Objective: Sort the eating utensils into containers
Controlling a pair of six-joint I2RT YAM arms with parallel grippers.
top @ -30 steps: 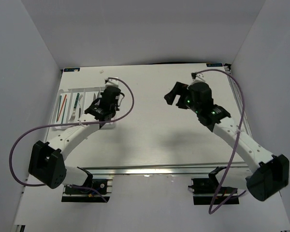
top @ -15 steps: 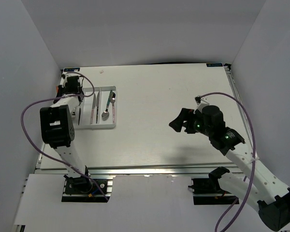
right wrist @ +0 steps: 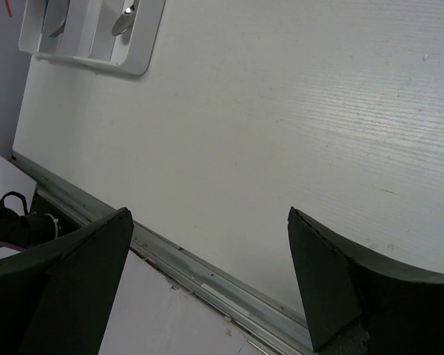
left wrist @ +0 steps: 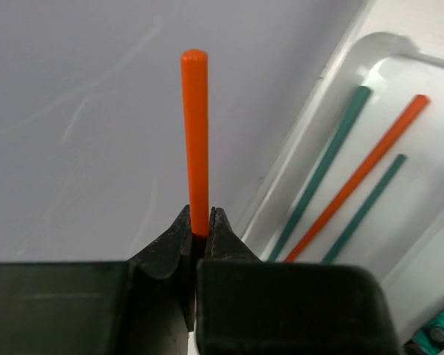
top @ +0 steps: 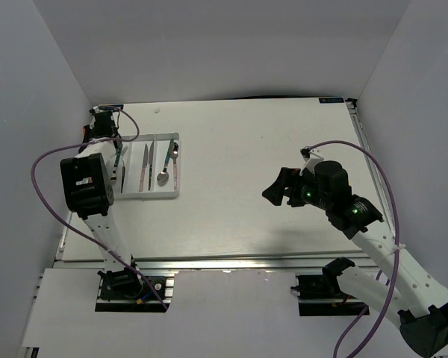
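Observation:
My left gripper (left wrist: pixel 198 214) is shut on a red chopstick (left wrist: pixel 195 133) that sticks straight out past its fingertips. In the top view the left gripper (top: pixel 103 119) is at the table's far left corner, just left of the white tray (top: pixel 145 195). Beside it, the tray's end slot (left wrist: pixel 391 74) holds two teal-green chopsticks (left wrist: pixel 322 170) and one red chopstick (left wrist: pixel 362 174). Other slots hold a knife (top: pixel 144 168) and a spoon (top: pixel 164 175). My right gripper (top: pixel 275 190) is open and empty over the bare table, right of the middle; it also shows in the right wrist view (right wrist: pixel 209 214).
White walls close in the table on the left, back and right; the left wall is right next to the held chopstick. The metal rail (right wrist: pixel 200 270) runs along the table's near edge. The tray's corner (right wrist: pixel 144 44) shows at the upper left of the right wrist view.
The left arm left the tray's right end and swung to the far left corner. The right arm drew back from the middle rear towards the near right. In the last half second the left arm moved a little, the right hardly at all.

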